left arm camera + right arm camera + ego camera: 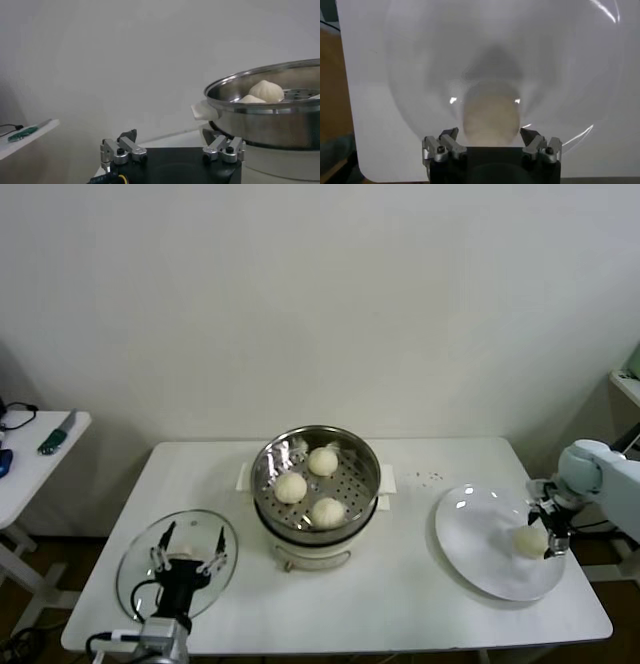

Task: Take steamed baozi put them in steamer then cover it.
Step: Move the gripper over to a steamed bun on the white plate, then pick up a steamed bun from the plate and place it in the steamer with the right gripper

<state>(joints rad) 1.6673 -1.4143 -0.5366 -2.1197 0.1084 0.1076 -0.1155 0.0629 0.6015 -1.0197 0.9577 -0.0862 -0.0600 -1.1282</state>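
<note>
Head view, right gripper (548,529) spread wide around 1 steamed baozi (530,539) on white plate (480,554), bun round, no long axis, left gripper (187,565) spread over glass lid (135,569), 3 buns dome-up in steamer (316,484).

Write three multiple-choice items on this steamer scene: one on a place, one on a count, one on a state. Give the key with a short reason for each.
1. Where does the glass lid lie?
A. On the steamer
B. On the table, on the robot's left of the steamer
C. On the white plate

2. How many baozi sit in the steamer?
A. Two
B. Three
C. Four

3. How does the right gripper stand at the last baozi on the plate?
A. Open, fingers either side of it
B. Shut above it
C. Open, over the steamer

Key: 1 B, the lid lies flat under the left gripper. 2 B, three buns rest on the perforated tray. 3 A, the right wrist view shows the bun between spread fingers.
</note>
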